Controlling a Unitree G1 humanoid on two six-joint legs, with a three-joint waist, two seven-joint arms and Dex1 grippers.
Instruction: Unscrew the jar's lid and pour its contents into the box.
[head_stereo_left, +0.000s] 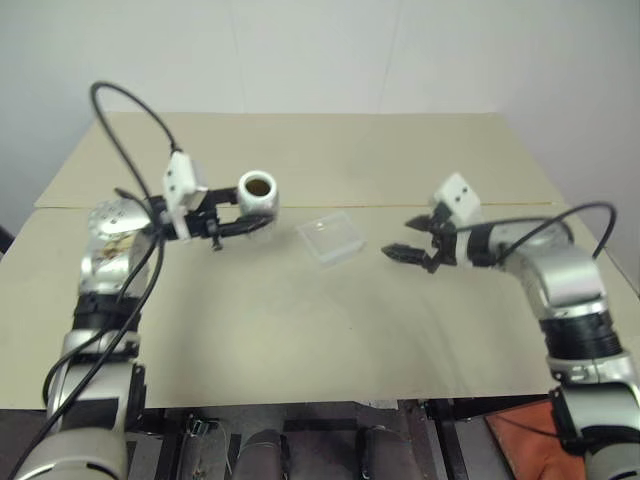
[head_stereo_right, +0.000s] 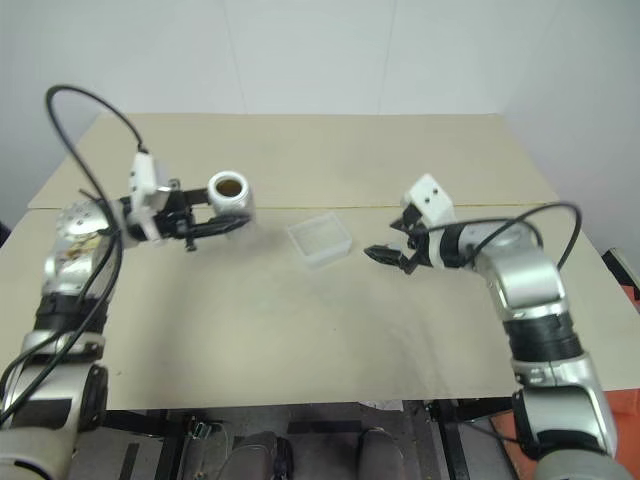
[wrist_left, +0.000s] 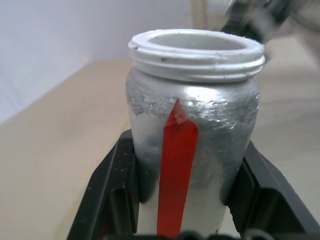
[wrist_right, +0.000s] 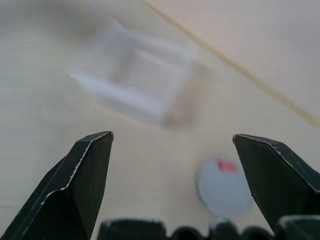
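Left gripper (head_stereo_left: 243, 222) clamped on open jar (wrist_left: 192, 115); right gripper (wrist_right: 172, 150) wide open, empty, lid (wrist_right: 224, 186) lying between its fingers.

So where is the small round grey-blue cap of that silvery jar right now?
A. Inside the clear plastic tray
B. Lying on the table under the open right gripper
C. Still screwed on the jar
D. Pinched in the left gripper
B: the right wrist view shows the cap lying on the table between the spread fingers of the right gripper, while the jar has a bare open mouth.
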